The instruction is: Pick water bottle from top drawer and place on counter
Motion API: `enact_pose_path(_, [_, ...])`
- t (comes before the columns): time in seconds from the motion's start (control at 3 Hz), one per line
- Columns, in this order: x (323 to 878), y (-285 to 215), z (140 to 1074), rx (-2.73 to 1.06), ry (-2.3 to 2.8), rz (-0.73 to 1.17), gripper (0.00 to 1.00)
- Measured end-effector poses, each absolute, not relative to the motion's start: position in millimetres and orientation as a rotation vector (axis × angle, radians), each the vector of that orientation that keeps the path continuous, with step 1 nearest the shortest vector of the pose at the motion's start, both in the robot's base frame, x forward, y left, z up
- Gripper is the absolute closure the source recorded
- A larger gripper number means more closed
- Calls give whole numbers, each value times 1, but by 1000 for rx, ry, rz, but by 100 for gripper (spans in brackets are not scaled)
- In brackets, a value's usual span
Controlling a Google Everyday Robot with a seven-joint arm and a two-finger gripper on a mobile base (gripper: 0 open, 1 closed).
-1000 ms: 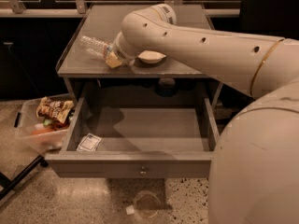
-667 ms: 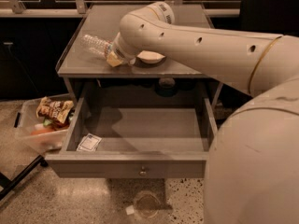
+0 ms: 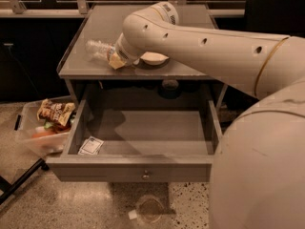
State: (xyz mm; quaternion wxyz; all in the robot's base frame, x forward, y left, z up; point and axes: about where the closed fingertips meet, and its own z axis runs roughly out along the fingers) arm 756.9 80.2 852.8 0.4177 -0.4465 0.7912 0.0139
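The water bottle [image 3: 97,48] is clear and ribbed and lies on its side on the left part of the grey counter [image 3: 105,23]. My gripper [image 3: 113,59] is at the bottle's right end, opening wide, low over the counter top. The white arm reaches in from the right across the counter. The top drawer [image 3: 128,170] is pulled wide open below, with its brass knob [image 3: 146,175] on the front panel. No bottle lies inside the drawer.
A white paper card [image 3: 90,145] lies in the drawer's front left corner. A white round dish [image 3: 153,58] sits on the counter behind my wrist. A clear bin [image 3: 33,135] with a brown snack bag [image 3: 56,112] stands on the floor at left. A clear round object [image 3: 150,209] lies on the floor in front.
The gripper has opened and barely moved. The drawer has not moved.
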Motion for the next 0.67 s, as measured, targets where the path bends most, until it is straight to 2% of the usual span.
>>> enact_pose_path(0.33, [757,80,853,-1121,1985,35,0])
enact_pose_path(0.67, [757,80,853,-1121,1985,35,0])
